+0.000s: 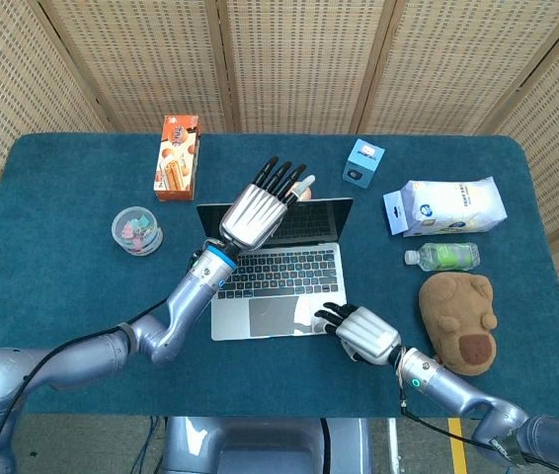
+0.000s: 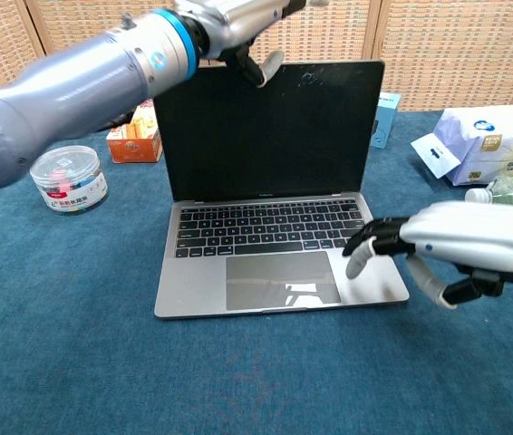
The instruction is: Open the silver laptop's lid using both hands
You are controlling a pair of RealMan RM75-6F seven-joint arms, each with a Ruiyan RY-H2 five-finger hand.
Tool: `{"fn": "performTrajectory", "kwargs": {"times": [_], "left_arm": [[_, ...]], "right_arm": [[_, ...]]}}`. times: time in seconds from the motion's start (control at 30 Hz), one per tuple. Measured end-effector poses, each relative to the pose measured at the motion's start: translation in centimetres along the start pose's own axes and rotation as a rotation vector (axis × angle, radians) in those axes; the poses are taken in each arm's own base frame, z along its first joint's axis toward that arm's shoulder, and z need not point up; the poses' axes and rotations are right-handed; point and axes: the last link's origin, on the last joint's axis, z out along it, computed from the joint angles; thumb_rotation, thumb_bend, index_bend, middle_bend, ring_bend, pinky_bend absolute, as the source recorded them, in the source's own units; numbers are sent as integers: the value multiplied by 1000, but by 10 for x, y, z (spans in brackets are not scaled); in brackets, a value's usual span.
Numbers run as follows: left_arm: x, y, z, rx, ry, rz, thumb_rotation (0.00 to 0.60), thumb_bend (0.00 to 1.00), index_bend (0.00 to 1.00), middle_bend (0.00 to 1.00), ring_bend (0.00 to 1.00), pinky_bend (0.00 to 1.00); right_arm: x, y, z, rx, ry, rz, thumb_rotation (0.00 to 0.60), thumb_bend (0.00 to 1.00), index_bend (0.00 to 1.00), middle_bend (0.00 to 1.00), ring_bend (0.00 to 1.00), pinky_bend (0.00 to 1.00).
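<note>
The silver laptop [image 1: 278, 286] stands open mid-table, its dark screen [image 2: 275, 127] close to upright and its keyboard [image 2: 270, 236] showing. My left hand [image 1: 258, 205] hovers at the lid's top edge with fingers stretched out and apart. In the chest view the left hand [image 2: 229, 20] is above the lid's top left, and its thumb hangs just in front of the rim. My right hand [image 2: 469, 249] floats over the base's front right corner, fingers loosely bent and holding nothing; in the head view the right hand [image 1: 363, 332] is beside the trackpad.
An orange snack box [image 1: 177, 156] and a round clear tub [image 1: 137, 229] lie to the laptop's left. A blue box [image 1: 362, 162], white bag [image 1: 447, 205], green bottle [image 1: 441, 257] and brown plush toy [image 1: 462, 321] crowd the right side.
</note>
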Motion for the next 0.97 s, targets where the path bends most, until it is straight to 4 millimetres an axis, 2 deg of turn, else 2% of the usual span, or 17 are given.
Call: {"fn": "performTrajectory", "kwargs": {"times": [0.1, 0.2, 0.27, 0.4, 0.53, 0.6, 0.73, 0.83, 0.97], "left_arm": [[23, -5, -14, -46, 60, -45, 600, 521, 0, 0, 0, 0], [47, -19, -33, -58, 110, -68, 600, 336, 0, 0, 0, 0], [59, -30, -45, -49, 130, -75, 600, 272, 0, 0, 0, 0], [75, -63, -76, 25, 159, -89, 600, 261, 0, 0, 0, 0], [80, -101, -117, 129, 169, -125, 600, 258, 0, 0, 0, 0], [76, -116, -143, 193, 159, -163, 600, 220, 0, 0, 0, 0], [64, -139, -201, 325, 108, -223, 600, 15, 0, 0, 0, 0], [51, -147, -250, 427, 41, -271, 600, 0, 0, 0, 0, 0], [34, -144, -312, 532, -70, -305, 600, 0, 0, 0, 0, 0]], "right_arm": [[17, 2, -7, 0, 74, 17, 600, 1000, 236, 155, 96, 244], [35, 8, -16, -18, 163, 23, 600, 955, 236, 149, 93, 244], [45, 15, -23, -45, 225, 27, 600, 795, 236, 137, 78, 244], [61, 38, -42, -153, 350, 32, 600, 472, 228, 94, 20, 200], [67, 71, -73, -337, 470, 41, 600, 133, 135, 10, 0, 67], [65, 82, -89, -422, 502, 54, 600, 30, 98, 0, 0, 41], [57, 91, -131, -568, 575, 73, 600, 0, 38, 0, 0, 6], [50, 82, -155, -623, 613, 96, 600, 0, 6, 0, 0, 0], [36, 61, -183, -672, 631, 137, 600, 0, 0, 0, 0, 0]]}}
